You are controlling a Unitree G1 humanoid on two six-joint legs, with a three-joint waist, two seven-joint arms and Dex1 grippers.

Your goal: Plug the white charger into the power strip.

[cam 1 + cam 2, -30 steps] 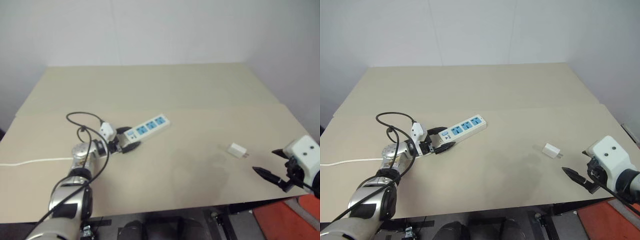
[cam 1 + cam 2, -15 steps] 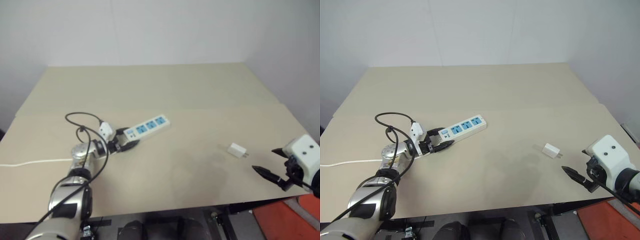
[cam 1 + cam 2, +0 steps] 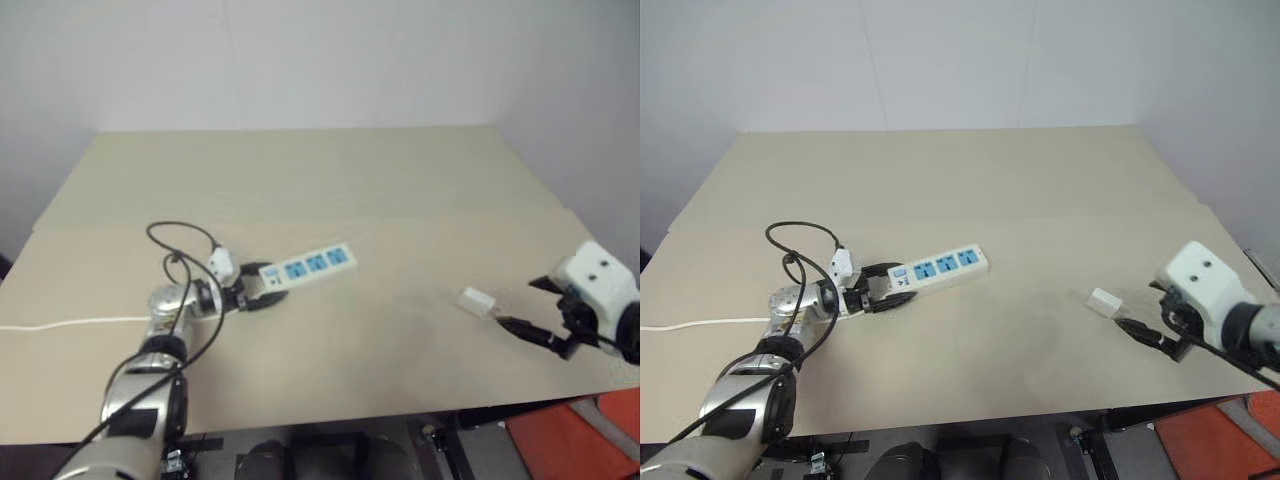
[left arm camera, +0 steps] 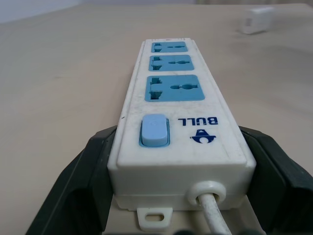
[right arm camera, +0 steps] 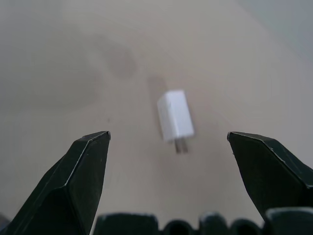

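The white power strip (image 3: 939, 269) lies flat, blue sockets up; the small white charger (image 3: 1103, 300) lies well apart.

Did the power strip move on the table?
Yes. The power strip slid toward the white charger, which stayed put. The left pincer is shut on its switch end.

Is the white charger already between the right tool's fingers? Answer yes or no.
No: in the right wrist view the white charger lies on the table ahead of the open right tool, untouched.
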